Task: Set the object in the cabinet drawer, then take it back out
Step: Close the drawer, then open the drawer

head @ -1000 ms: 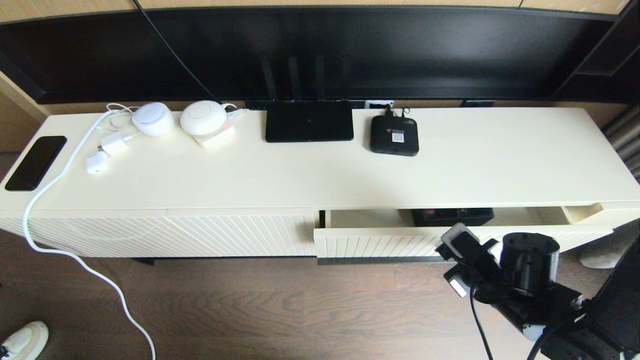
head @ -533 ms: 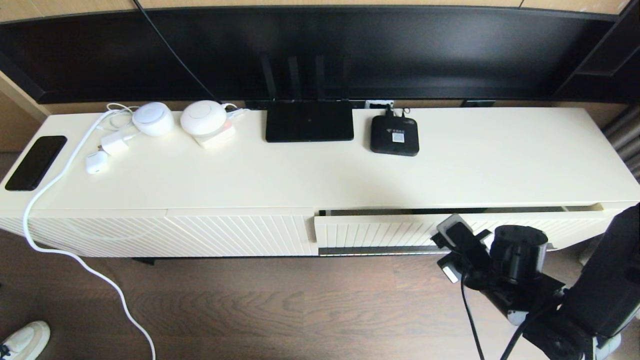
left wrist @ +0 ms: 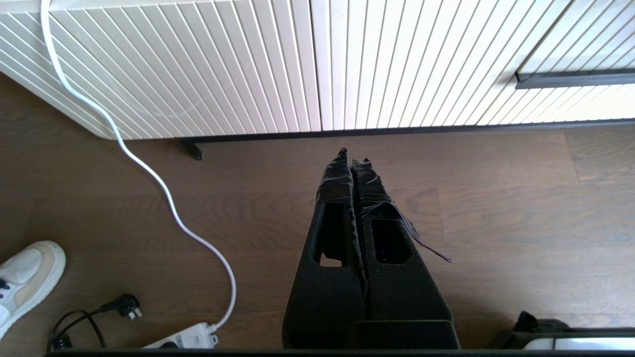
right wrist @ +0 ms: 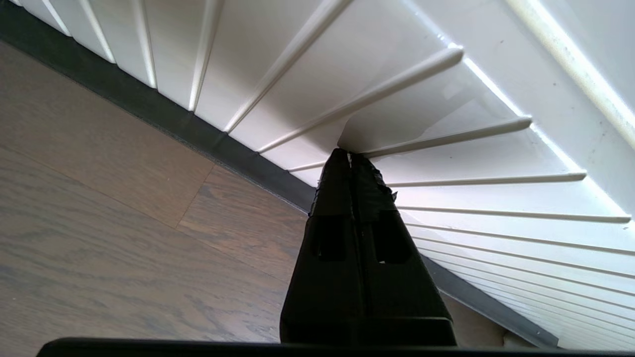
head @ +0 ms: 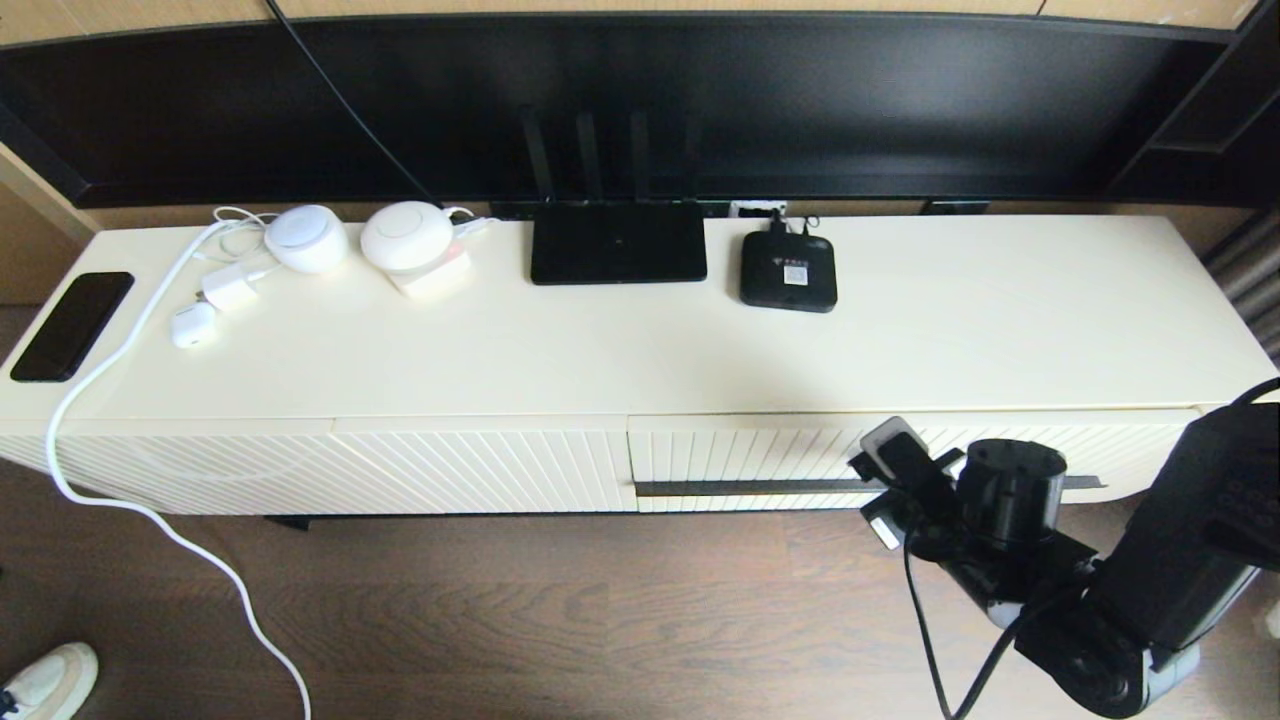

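The wide cream cabinet drawer w/ ribbed front (head: 760, 455) is fully shut, flush w/ the cabinet face, so the black organiser box isn't visible anywhere; judging by that, it sits inside. The right gripper (right wrist: 349, 157) has its jaws clenched on nothing, tips touching the drawer's ribs just above the long dark handle bar (head: 745, 488). The left gripper (left wrist: 353, 158) is parked over the floor in front of the cabinet, jaws also clenched, empty. Next step is prob. reopening: risk is the closed tips slipping off the smooth ribs, or missing the thin bar, so the drawer stays put; a hard yank could slide the box to the back, out of reach. Cabinet top is smooth glossy cream, carrying a flat black router w/ four antennas (head: 618, 241) well behind the drawer, and a small black rounded-square device (head: 789, 271) beside it. Floor is dark brown wood plank; a white cable (head: 150, 500) trails down far left of the drawer.
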